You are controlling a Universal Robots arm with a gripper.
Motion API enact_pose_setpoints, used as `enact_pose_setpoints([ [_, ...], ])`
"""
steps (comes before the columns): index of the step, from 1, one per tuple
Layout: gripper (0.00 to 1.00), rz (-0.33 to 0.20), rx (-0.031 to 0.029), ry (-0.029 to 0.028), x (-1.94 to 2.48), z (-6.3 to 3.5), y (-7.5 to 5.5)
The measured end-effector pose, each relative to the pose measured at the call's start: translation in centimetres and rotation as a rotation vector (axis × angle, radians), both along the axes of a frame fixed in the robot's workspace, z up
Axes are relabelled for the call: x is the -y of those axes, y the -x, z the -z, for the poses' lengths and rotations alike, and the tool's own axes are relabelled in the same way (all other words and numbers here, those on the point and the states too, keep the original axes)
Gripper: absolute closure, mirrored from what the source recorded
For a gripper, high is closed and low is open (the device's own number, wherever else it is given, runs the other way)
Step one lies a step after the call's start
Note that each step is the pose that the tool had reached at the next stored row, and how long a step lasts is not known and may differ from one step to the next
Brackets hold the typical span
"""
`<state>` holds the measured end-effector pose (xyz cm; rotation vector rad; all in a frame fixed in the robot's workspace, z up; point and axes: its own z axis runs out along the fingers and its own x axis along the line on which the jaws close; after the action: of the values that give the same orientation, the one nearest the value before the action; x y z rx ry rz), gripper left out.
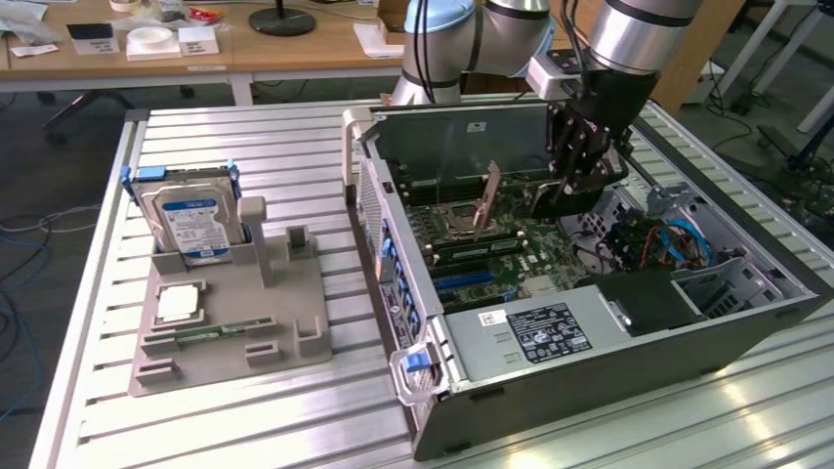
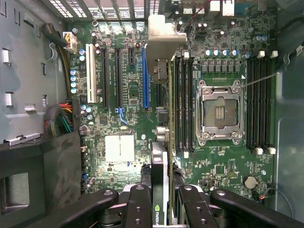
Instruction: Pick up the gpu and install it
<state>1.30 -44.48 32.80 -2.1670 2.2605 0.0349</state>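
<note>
The gpu [image 2: 162, 118] hangs edge-on between my fingers, a green card with a black cooler, its silver end bracket [image 2: 164, 38] toward the vented rear wall of the case. My gripper [image 2: 162, 202] is shut on the card's near end. In the exterior view my gripper [image 1: 580, 186] is lowered inside the open computer case [image 1: 431, 322], with the gpu [image 1: 541, 200] above the motherboard [image 1: 502, 254] and its bracket [image 1: 491, 195] pointing to the exterior view's left. Under the card lie the blue expansion slot [image 2: 145, 78] and the memory slots [image 2: 183, 104]; the card is apart from the board.
A grey holder [image 1: 229, 322] on the slatted table to the exterior view's left carries a hard drive [image 1: 195, 220], a processor chip [image 1: 179, 301] and a memory stick [image 1: 215, 330]. Inside the case sit the processor socket [image 2: 221, 111], a cable bundle [image 2: 59, 118] and a black shroud [image 1: 651, 298].
</note>
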Motion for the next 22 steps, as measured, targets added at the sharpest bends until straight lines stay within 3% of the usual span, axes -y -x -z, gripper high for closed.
enact_pose_setpoints([
  [11, 0.73, 0.000, 0.0000, 0.0000, 0.04, 0.77, 0.19],
  [22, 0.73, 0.000, -0.0001, 0.0001, 0.04, 0.84, 0.64],
])
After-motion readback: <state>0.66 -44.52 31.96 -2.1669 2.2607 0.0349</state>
